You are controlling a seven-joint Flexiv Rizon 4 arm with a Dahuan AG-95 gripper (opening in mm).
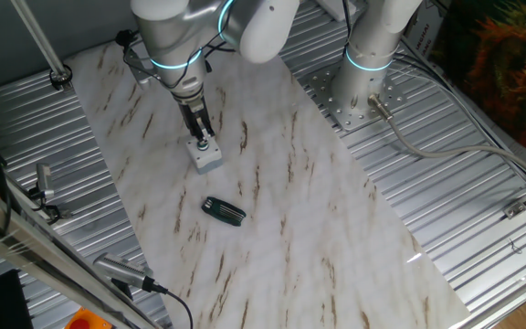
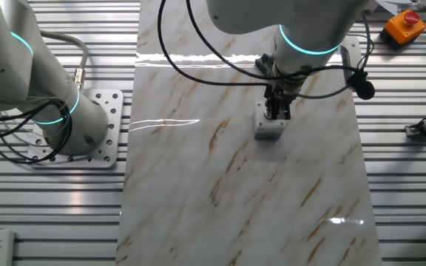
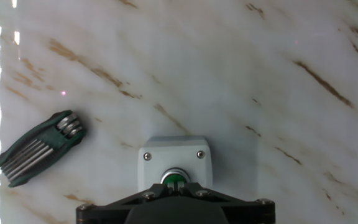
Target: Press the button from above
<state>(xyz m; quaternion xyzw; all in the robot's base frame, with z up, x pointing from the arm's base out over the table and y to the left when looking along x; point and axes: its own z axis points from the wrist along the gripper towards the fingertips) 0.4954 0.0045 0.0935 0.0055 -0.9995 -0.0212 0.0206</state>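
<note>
The button [image 3: 176, 177] is small, round and green, set in a light grey cube-shaped box [image 3: 174, 157] on the marble tabletop. My gripper [image 3: 176, 185] points straight down over it. Its two fingertips are shut together and rest on or just above the green cap, hiding its lower half in the hand view. In one fixed view the fingers [image 1: 203, 131] meet the top of the box [image 1: 207, 156]. In the other fixed view the gripper [image 2: 277, 113] stands on the box [image 2: 268, 129] and hides the button.
A dark green folding hex-key set [image 3: 39, 146] lies left of the box in the hand view, and in front of it in one fixed view [image 1: 224, 211]. A second arm's base [image 1: 368, 82] stands on the ribbed metal table beside the marble sheet [image 2: 235, 192]. An orange stop switch [image 2: 405, 26] sits far off.
</note>
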